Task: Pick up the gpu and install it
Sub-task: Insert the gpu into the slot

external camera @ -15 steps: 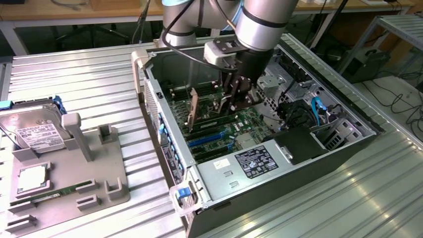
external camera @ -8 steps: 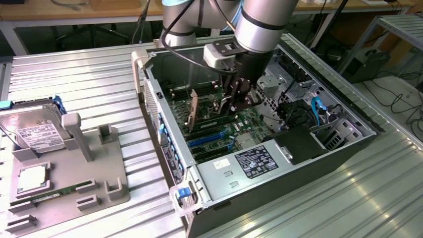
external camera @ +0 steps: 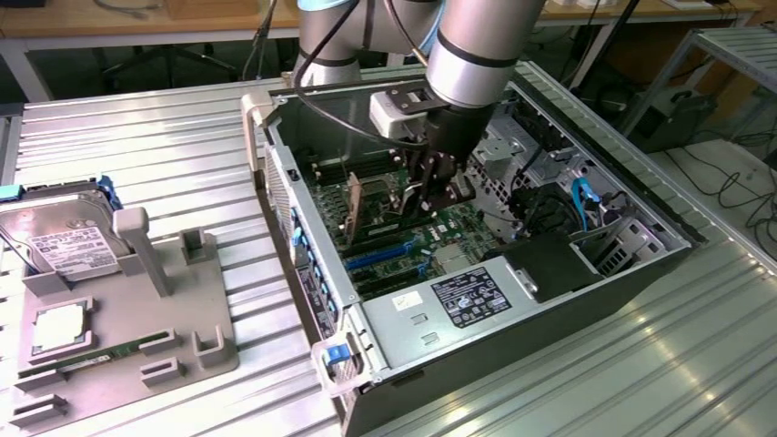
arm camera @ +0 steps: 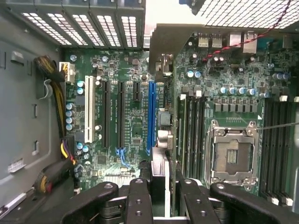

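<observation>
The gpu hangs edge-on between my fingers, a thin card with its silver end bracket pointing at the vented rear wall of the case. My gripper is shut on it, with black fingers on either side of the card. The card hovers just above the motherboard, beside the long blue slot, and I cannot tell whether its edge touches the board. In the exterior view my gripper reaches down into the open computer case, over the green board.
The empty processor socket and memory slots lie beside the card. Yellow cables run along a case wall. A power supply sits at the case's near end. At the exterior view's left, a grey fixture holds a hard drive and memory stick.
</observation>
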`<state>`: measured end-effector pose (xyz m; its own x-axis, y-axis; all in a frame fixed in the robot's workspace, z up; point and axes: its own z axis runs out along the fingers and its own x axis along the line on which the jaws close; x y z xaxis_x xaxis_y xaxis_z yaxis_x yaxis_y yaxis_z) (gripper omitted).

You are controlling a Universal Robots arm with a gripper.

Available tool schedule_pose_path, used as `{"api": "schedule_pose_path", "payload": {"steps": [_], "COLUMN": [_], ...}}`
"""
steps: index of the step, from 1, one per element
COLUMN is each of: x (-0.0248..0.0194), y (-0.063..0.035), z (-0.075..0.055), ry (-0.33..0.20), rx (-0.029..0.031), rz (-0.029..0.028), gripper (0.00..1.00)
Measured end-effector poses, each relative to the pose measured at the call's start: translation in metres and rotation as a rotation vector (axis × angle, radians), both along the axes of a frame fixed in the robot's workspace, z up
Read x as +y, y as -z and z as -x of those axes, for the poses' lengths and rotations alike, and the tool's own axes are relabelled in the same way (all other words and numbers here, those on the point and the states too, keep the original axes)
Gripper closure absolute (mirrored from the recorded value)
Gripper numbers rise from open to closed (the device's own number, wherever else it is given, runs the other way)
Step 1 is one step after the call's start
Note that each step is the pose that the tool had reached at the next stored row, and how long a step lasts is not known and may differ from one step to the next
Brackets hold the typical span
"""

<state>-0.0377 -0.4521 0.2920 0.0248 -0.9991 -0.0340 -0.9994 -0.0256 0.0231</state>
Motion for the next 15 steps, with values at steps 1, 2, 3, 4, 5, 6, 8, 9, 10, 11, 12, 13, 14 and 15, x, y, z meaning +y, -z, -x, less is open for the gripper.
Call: {"api": "schedule_pose_path", "payload": {"steps": [1,2,3,4,5,6,8,9,10,11,12,13,14,15], "x": [0.0,0.0,0.0,0.0,0.0,0.0003,0.0014,0.0016,0.002,0.0021,0.0019,0.0019,0.0019,0.0019], "y": [0.0017,0.0036,0.0054,0.0071,0.009,0.0108,0.0146,0.0165,0.0183,0.0201,0.0208,0.0216,0.0225,0.0238], "z": [0.0,0.0,0.001,0.001,0.001,0.002,0.003,0.003,0.003,0.005,0.006,0.006,0.008,0.011], "ry": [0.0,0.001,0.001,0.001,0.002,0.004,0.011,0.018,0.025,0.027,0.027,0.027,0.027,0.027], "rx": [0.0,-0.0001,-0.0002,-0.0001,-0.0001,-0.0001,-0.0001,-0.0001,-0.0002,-0.0001,-0.0001,-0.0002,-0.0002,-0.0001], "rz": [-0.0001,-0.0001,-0.0001,0.0,0.0,0.0,0.0,0.0,0.0004,0.0006,0.0006,0.0009,0.0015,0.0017], "gripper": [0.72,0.72,0.72,0.72,0.72,0.72,0.72,0.72,0.72,0.72,0.72,0.72,0.72,0.72]}}
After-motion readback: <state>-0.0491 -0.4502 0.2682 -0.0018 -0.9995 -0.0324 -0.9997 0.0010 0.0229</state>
